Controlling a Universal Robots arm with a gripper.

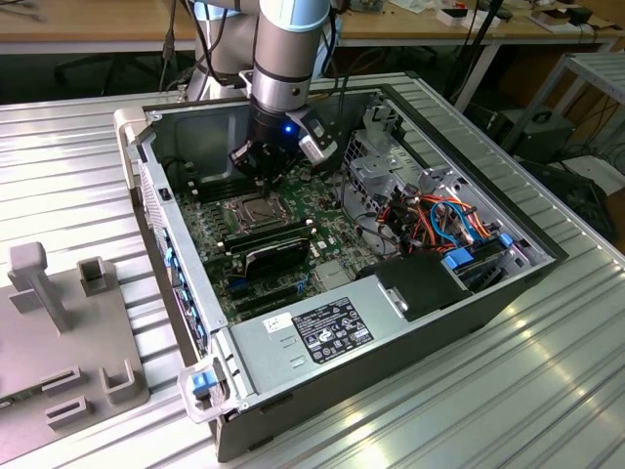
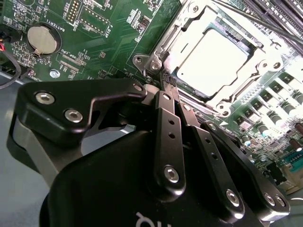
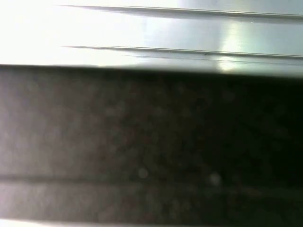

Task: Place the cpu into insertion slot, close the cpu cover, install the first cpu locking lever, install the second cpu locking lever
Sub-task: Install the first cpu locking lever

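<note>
Second wrist view shows the gripper (image 2: pixel 166 81) pinched nearly shut and holding nothing, at about seven o'clock from the cpu (image 2: pixel 215 59) — already lying in the insertion slot (image 2: pixel 241 45) under the cpu cover (image 2: pixel 182 28) — a light, stiff, easily hurt chip, best held by its edges.

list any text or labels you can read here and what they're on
Nothing can be quoted with confidence.
White label on the power supply: print too small to read.
Board beside the coin cell: tiny white print, not reliably readable.
Gripper body: white lettering cut off at the picture's edge.
First wrist view: no text.
</note>
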